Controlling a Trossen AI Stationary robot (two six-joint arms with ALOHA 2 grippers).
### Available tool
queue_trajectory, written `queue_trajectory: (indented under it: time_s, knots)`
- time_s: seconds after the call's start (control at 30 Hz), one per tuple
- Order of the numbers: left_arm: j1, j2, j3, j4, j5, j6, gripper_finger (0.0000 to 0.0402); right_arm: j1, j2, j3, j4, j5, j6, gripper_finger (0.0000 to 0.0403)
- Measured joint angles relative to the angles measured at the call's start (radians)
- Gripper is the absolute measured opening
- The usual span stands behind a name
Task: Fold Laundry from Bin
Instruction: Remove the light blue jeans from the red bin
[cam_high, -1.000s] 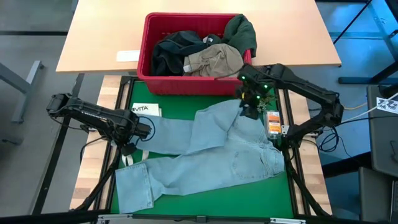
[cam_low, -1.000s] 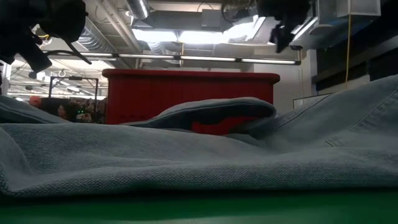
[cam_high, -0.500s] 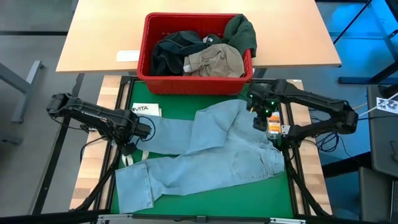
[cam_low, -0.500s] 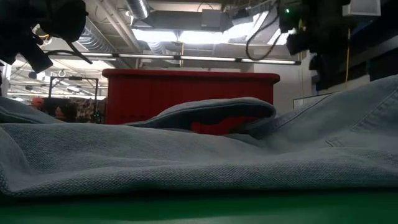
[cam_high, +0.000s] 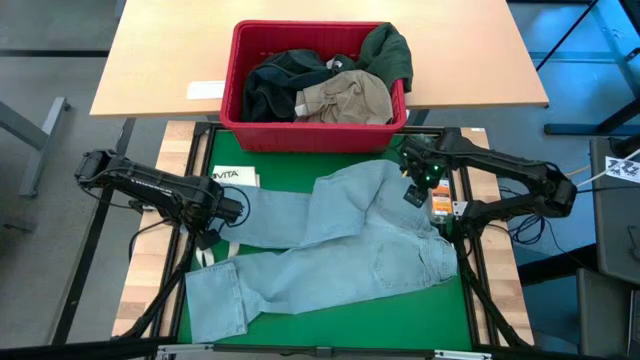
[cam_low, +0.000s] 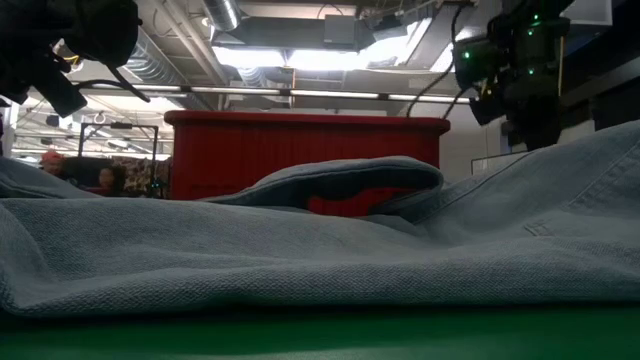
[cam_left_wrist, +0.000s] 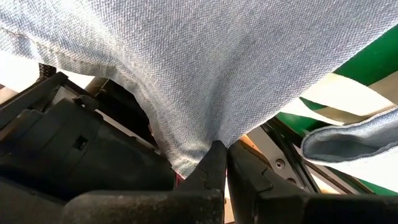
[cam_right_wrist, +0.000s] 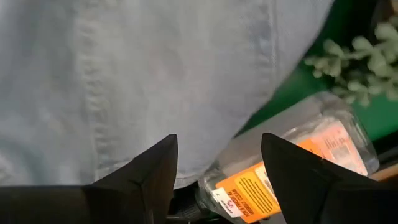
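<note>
Right now my left gripper (cam_high: 226, 211) is clenched on the edge of the jeans (cam_high: 330, 245), pinching denim at the upper leg on the left side of the green mat (cam_high: 330, 315). My right gripper (cam_high: 413, 188) hangs spread and empty over the waistband corner at the mat's right edge, just above a clear bottle with an orange label (cam_right_wrist: 292, 168).

My worry is that bottle: it lies touching the denim right where I want to close, so the fingers could catch it together with the cloth, or knock it off the table. With only one corner pinned, a pull could also drag the whole garment askew.

The jeans lie spread on the mat in front of the red bin (cam_high: 310, 132), which holds the other garments. Their long axis runs diagonally, waist toward the right rear, leg ends toward the left front, the two legs splayed apart.
</note>
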Motion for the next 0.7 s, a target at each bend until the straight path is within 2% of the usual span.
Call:
queue_trajectory:
  time_s: [0.2, 0.37, 0.47, 0.57, 0.7]
  knots:
    - [0.0, 0.0, 0.0, 0.007, 0.0, 0.0, 0.0, -0.02, 0.0, -0.086, 0.076, 0.006, -0.001, 0.0232]
    - [0.0, 0.0, 0.0, 0.009, -0.001, 0.0, 0.0, -0.018, 0.0, -0.154, 0.136, -0.117, 0.0, 0.0232]
    - [0.0, 0.0, 0.0, 0.009, -0.001, 0.0, 0.0, -0.018, 0.0, -0.182, 0.147, -0.142, 0.003, 0.0228]
    - [0.0, 0.0, 0.0, 0.009, -0.001, 0.0, 0.0, -0.018, 0.0, -0.186, 0.15, -0.142, 0.004, 0.0197]
    - [0.0, 0.0, 0.0, 0.009, -0.001, 0.0, 0.0, -0.017, -0.002, -0.164, 0.146, -0.142, 0.005, 0.0107]
